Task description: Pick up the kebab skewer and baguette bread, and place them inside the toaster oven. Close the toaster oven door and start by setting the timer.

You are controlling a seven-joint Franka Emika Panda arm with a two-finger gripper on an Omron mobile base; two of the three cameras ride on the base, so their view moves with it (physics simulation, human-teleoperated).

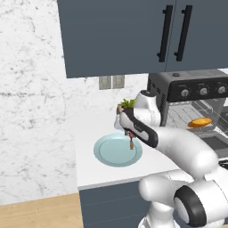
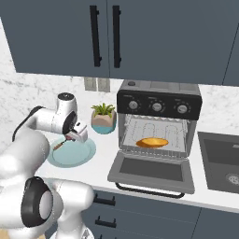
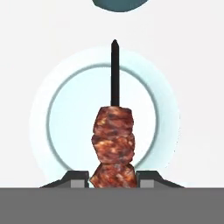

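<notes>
Inside the toaster oven (image 2: pixel 158 100) lies the baguette bread (image 2: pixel 151 142); plate (image 2: pixel 86 151) bare.

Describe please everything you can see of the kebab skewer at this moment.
The kebab skewer is a thin dark stick with a pointed tip, threaded with three reddish-brown, rough meat chunks. The fingers are shut on the lowest chunk from both sides. It hangs lifted above the pale blue plate, apart from it, left of the open toaster oven.
</notes>
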